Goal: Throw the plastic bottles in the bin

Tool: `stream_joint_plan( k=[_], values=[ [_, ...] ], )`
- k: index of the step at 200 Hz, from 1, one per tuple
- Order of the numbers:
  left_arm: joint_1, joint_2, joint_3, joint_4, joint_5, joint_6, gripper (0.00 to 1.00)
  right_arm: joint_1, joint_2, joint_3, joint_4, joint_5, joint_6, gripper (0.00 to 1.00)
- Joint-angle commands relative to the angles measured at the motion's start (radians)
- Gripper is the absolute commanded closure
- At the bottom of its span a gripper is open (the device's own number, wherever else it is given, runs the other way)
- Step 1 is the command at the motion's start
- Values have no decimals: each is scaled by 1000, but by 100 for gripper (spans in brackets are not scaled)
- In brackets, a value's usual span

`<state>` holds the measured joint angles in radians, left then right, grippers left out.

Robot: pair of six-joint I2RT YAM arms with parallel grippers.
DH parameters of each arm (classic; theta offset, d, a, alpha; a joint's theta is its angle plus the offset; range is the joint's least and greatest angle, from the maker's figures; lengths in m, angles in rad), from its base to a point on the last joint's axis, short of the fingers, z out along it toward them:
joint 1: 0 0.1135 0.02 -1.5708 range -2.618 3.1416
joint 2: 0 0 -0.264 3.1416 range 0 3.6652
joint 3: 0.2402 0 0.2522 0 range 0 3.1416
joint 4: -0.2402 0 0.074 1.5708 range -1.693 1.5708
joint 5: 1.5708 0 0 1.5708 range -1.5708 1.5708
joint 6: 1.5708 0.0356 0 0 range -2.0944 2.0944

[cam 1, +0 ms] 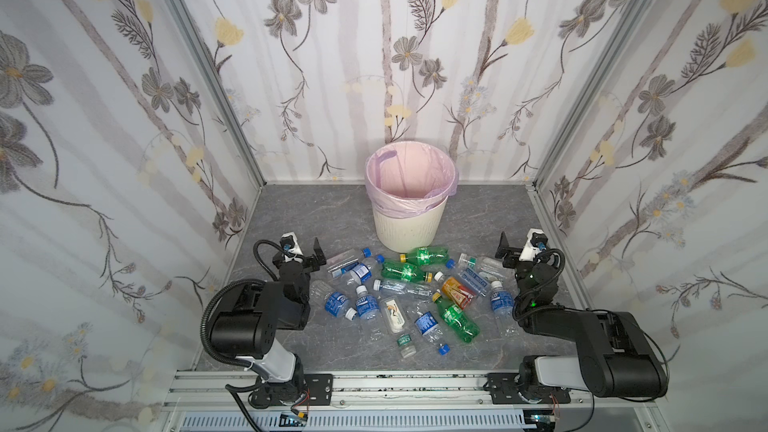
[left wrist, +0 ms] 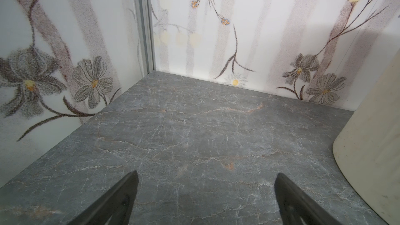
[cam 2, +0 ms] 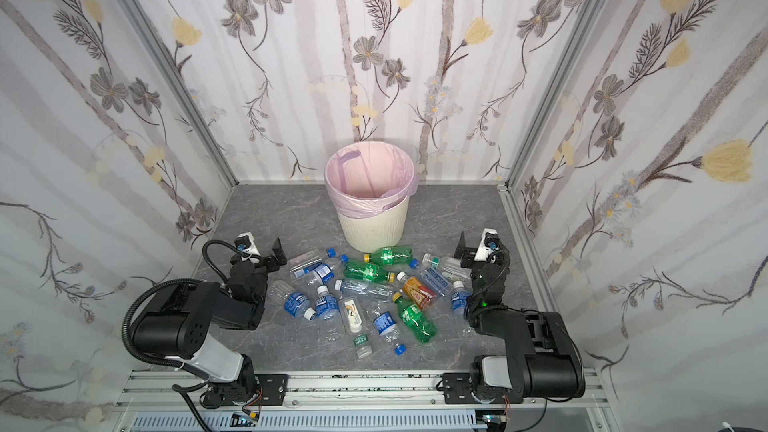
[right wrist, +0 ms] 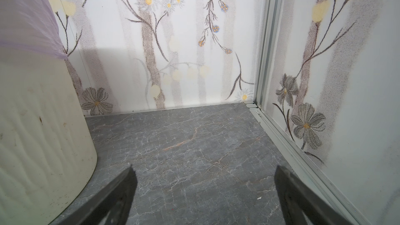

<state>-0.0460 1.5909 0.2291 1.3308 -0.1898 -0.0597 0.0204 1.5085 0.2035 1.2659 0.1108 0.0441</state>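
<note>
While the plastic bottles (cam 1: 401,272) lie heaped on the table (cam 1: 316,209) between the 2 arms, just before the bin (cam 1: 409,226) (set centrally, presumably so either arm reaches it), the left gripper (left wrist: 206,180) and right gripper (right wrist: 204,176) flank the heap; both sets of jaws gape wide, holding nothing.

The desk (cam 1: 316,218) looks like grey stone with thin pale cracks, smooth and dull. The bin (cam 1: 405,230) is cream plastic with wavy ribs, and a thin, soft pink bag (cam 1: 409,172) lines it. The plastic bottles (cam 1: 401,271) are clear or green and shiny. The corner posts (left wrist: 142,22) are pale metal.
</note>
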Motion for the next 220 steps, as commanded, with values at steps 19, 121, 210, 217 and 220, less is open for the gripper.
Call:
stream_joint_plan(
  k=[19, 121, 210, 217, 220],
  values=[
    [-5, -2, 7, 25, 26, 14, 0, 1, 2, 5, 33, -3, -2, 0],
    [-38, -143, 44, -150, -53, 33, 0, 5, -175, 60, -233, 50, 28, 0],
    [-97, -453, 369, -1022, -172, -134, 0, 24, -406, 540, -1285, 32, 273, 0],
    [-97, -456, 411, -1094, -160, -154, 0, 24, -398, 592, -1355, 26, 285, 0],
    [-97, -455, 431, -1126, -157, -165, 0, 24, -392, 605, -1380, 22, 293, 0]
  ],
)
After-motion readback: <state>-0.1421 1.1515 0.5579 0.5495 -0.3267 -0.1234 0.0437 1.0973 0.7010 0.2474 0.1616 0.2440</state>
